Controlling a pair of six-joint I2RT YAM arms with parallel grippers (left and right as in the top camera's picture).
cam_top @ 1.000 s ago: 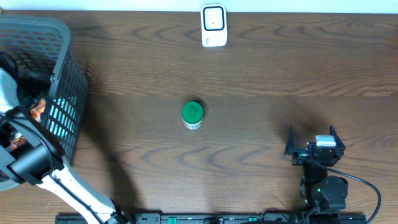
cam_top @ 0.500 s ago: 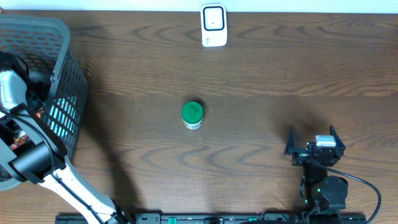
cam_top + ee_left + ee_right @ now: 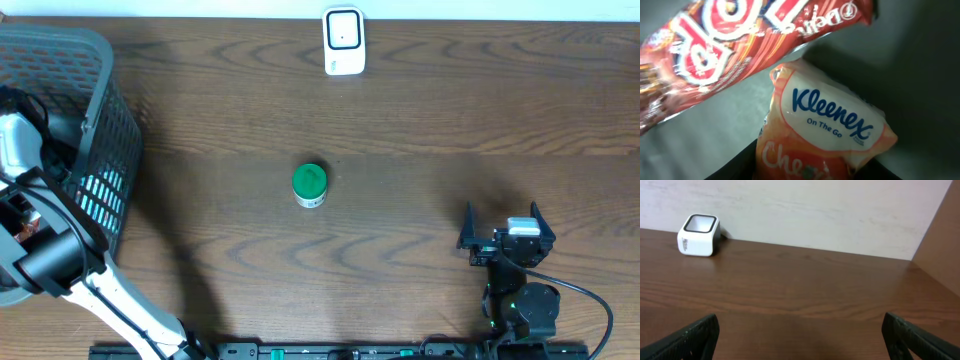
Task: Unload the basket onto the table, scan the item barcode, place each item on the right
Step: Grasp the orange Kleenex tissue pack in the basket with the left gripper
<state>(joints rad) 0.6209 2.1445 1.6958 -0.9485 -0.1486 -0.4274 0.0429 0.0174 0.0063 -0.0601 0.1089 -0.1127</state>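
Dark wood table point(image 3: 420, 120), pale wall behind; overhead view showed a grey basket point(image 3: 100, 130) at the left edge, a white scanner point(image 3: 343, 42) at the far middle and a green-lidded jar point(image 3: 309, 184) standing alone near the centre. Left arm point(image 3: 50, 255) reached into the basket, and the left gripper itself was hidden from overhead by the basket wall and the wrist. Right gripper point(image 3: 502, 212) was held raised on the right, well apart from everything, fingers spread wide and holding nothing. Progress, as judged: early. No item was at the scanner and nothing was being carried toward it; the pick was not confirmed. Left to do: secure an item, lift it out, bring it to the scanner and turn its barcode to the window. Left wrist view gave what overhead could not, namely the basket's contents: a Kleenex pack point(image 3: 825, 125) directly ahead, with a red snack bag point(image 3: 740, 45) lying above it and just clear of its top edge. The pack looked like the intended item, and it lay in the basket. Dark fingertips were visible on both sides of the pack in that view, but whether the left gripper was released or clenched on the pack could not be told. No barcode was visible on either package. Right wrist view added only the scanner seen side-on, far off against the wall.
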